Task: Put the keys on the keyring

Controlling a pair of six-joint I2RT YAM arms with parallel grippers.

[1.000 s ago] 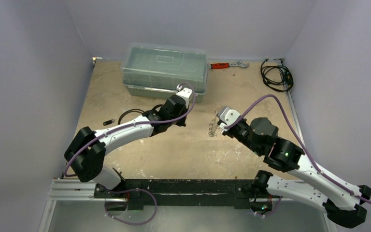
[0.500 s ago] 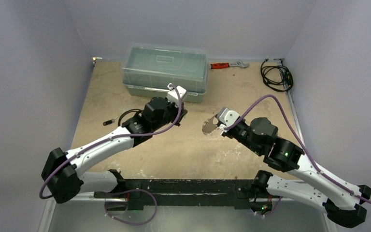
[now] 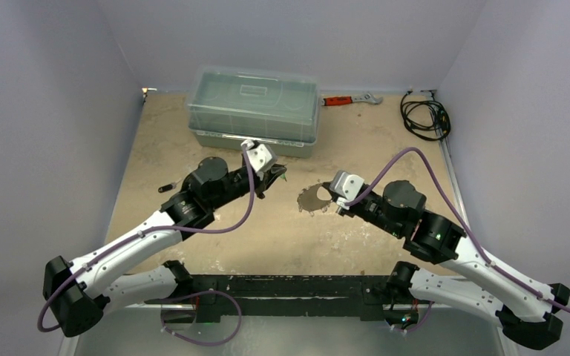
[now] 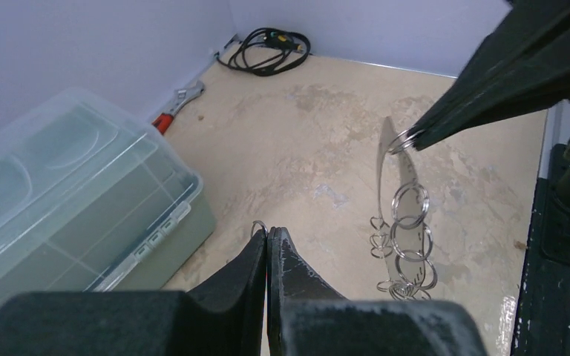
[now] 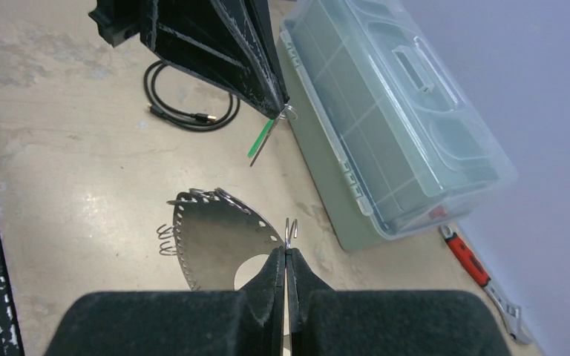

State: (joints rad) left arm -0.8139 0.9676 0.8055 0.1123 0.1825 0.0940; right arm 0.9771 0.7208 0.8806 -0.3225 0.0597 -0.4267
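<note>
Beige tabletop (image 3: 386,141), clear box (image 3: 252,107) behind, left tool (image 4: 267,237) pinching green key (image 5: 261,139), right tool (image 5: 285,258) clamping keyring (image 5: 215,241)

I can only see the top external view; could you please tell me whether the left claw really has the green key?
Observer: Yes. In the right wrist view the green key dangles by a small wire loop from the shut left claw.
Operator: Thank you. What is the other arm holding?
Observer: The right claw is shut on a wire ring at the top edge of the keyring, on its flat tag.
Operator: Does the tag carry more rings?
Observer: The left wrist view shows several silver rings hanging along the tag's edge.
</note>
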